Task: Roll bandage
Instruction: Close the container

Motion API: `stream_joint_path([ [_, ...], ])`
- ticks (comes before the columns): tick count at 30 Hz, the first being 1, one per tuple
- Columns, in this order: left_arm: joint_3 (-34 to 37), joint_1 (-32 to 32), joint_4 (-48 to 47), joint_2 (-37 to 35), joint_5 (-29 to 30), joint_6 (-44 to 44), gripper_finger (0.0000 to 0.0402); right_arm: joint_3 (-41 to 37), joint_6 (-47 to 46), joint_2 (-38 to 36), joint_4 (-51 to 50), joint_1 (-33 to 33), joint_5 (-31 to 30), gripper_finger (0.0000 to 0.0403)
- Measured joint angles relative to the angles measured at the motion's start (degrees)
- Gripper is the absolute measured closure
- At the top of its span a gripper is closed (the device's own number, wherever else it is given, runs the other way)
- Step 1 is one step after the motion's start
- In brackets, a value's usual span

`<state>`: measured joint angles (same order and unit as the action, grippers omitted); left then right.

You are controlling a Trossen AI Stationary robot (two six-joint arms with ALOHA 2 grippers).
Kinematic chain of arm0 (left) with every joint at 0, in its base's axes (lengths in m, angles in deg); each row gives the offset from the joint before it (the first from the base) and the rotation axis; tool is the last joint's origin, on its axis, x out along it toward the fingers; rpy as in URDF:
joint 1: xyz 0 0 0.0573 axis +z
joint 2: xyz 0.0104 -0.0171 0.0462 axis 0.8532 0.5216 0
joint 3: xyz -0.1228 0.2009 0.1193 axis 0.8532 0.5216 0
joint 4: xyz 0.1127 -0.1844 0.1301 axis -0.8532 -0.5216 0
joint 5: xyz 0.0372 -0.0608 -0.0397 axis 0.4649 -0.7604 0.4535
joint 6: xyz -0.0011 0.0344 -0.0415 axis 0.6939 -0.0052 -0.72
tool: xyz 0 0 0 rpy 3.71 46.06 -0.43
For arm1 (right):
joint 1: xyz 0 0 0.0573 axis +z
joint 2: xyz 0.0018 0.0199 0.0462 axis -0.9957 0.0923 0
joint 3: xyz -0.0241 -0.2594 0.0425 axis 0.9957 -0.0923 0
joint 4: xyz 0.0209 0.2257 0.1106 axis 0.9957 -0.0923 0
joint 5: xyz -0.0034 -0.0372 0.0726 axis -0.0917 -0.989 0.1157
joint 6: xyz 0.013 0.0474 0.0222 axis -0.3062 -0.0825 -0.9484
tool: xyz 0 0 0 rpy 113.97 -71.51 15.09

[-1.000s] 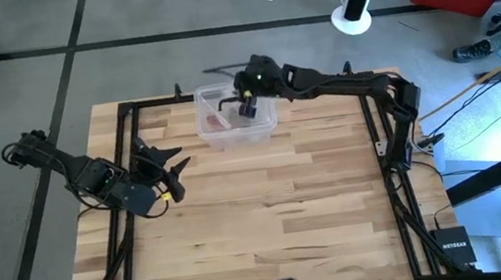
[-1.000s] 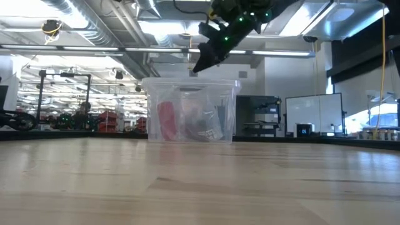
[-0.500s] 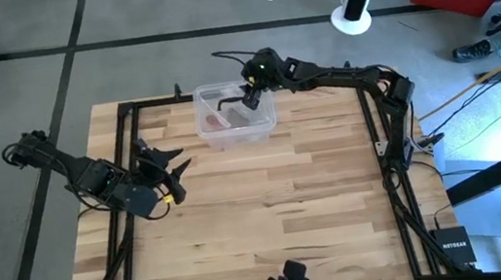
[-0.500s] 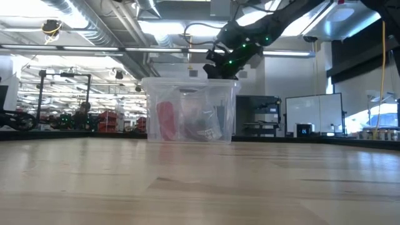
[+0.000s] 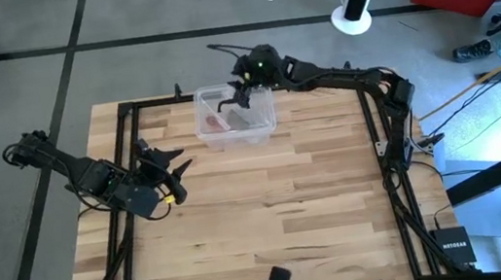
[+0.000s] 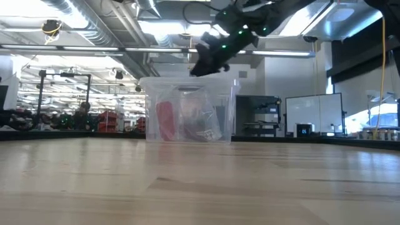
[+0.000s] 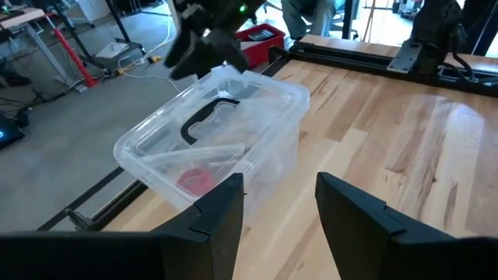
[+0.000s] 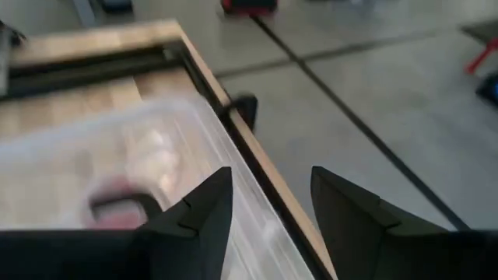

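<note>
A: Item one, bandage (image 7: 194,180): red, small, inside clear plastic box (image 5: 234,116), lid with black handle (image 7: 204,120) on top. Box near far edge of desk (image 5: 261,217), about midway along.

B: Right claw (image 5: 236,96)?

A: Above box, over lid. Fingers apart, nothing between. Half a second ago at box's far right rim; now shifted toward box centre, near handle.

B: Box itself moved?

A: Nudged slightly toward left edge compared with a second ago. Lid seemingly not off yet; hard to confirm.

B: Meaning for task?

A: Likely still at opening stage: bandage out of reach until lid off. No rolling begun.

B: Left claw (image 5: 174,166)?

A: Waiting near left edge of desk, fingers apart, empty, pointed toward box. Unchanged from earlier frames.
</note>
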<state>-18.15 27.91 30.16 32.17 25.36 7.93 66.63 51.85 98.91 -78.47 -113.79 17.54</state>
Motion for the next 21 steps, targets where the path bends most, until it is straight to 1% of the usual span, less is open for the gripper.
stream_joint_path([
  [3, 0.00, 0.00, 0.07, 0.00, 0.00, -0.07, 0.0247, -0.07, -1.31, 2.28, 6.91, 1.88, 0.46, 0.0226],
  [6, 0.00, 0.00, 0.18, 0.00, 0.00, -0.17, 0.0247, -0.01, -3.31, 5.64, 16.55, 3.44, -0.01, 0.0226],
  [8, 0.00, 0.00, 0.23, 0.00, 0.02, -0.33, 0.0247, 2.09, -5.56, 8.89, 19.04, 4.02, -0.85, 0.0226],
  [11, 0.00, 0.00, 0.21, 0.00, 0.00, -0.91, 0.0247, 7.85, -6.48, 14.35, 16.99, 3.96, -1.27, 0.0226],
  [16, 0.00, 0.00, 0.20, 0.00, -0.37, -1.04, 0.0247, 19.65, -5.87, 22.11, 8.35, 3.94, -1.70, 0.0226],
  [19, 0.02, -0.01, 0.08, 0.02, -0.96, -1.26, 0.0247, 24.27, -4.85, 24.51, 2.03, 3.87, -2.20, 0.0226],
  [21, 0.02, -0.01, -0.02, 0.07, -1.09, -1.49, 0.0247, 25.41, -4.64, 25.08, -0.84, 3.87, -2.19, 0.0226],
])
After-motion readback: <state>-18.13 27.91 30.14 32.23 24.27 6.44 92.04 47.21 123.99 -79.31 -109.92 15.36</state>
